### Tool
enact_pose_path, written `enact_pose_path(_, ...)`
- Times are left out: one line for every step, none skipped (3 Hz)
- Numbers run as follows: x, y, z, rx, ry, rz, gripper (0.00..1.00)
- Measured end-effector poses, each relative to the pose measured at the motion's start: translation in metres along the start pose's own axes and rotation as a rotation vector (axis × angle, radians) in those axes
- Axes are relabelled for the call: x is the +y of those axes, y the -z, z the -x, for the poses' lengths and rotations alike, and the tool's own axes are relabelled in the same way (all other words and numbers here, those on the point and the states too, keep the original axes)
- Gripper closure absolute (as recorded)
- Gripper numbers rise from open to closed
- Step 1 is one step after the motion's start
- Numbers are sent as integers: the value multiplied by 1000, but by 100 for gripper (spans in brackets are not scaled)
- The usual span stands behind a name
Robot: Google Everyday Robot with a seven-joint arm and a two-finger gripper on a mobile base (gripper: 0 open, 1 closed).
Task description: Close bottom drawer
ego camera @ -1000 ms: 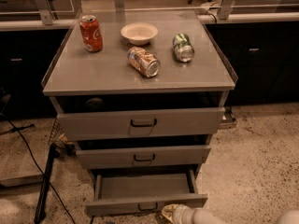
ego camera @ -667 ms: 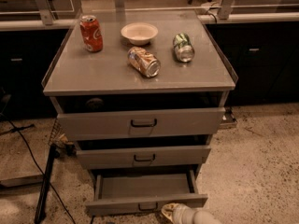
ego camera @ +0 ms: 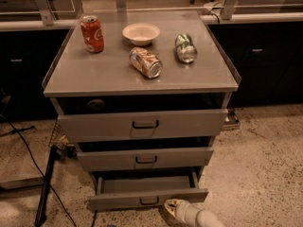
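The bottom drawer [ego camera: 147, 198] is the narrowest grey front of the cabinet, with a small dark loop handle at its centre. It stands pulled out, and its inside shows bare from above. My gripper [ego camera: 171, 205] comes in from the bottom edge on a pale arm, low and just right of the handle, at or touching the drawer front. The mid-sized drawer [ego camera: 145, 159] and the widest top drawer [ego camera: 144, 125] above it stand slightly out.
On the cabinet top [ego camera: 85, 74] stand a red can [ego camera: 92, 33] and a white bowl [ego camera: 141, 33], with two cans lying on their sides [ego camera: 146, 62] [ego camera: 185, 48]. A black cable and stand [ego camera: 45, 183] lie on the floor at the left.
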State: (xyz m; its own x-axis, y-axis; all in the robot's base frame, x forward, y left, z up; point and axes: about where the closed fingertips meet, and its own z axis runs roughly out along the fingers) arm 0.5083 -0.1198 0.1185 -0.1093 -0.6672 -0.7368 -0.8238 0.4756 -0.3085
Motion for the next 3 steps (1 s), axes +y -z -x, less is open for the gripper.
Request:
enact_pose_path(-55,-38,-14,-7,-11,-84,100)
enact_pose_path(-55,-38,-14,-7,-11,-85,100)
enact_pose_path(-59,-41,-10,-36,2,-126,100)
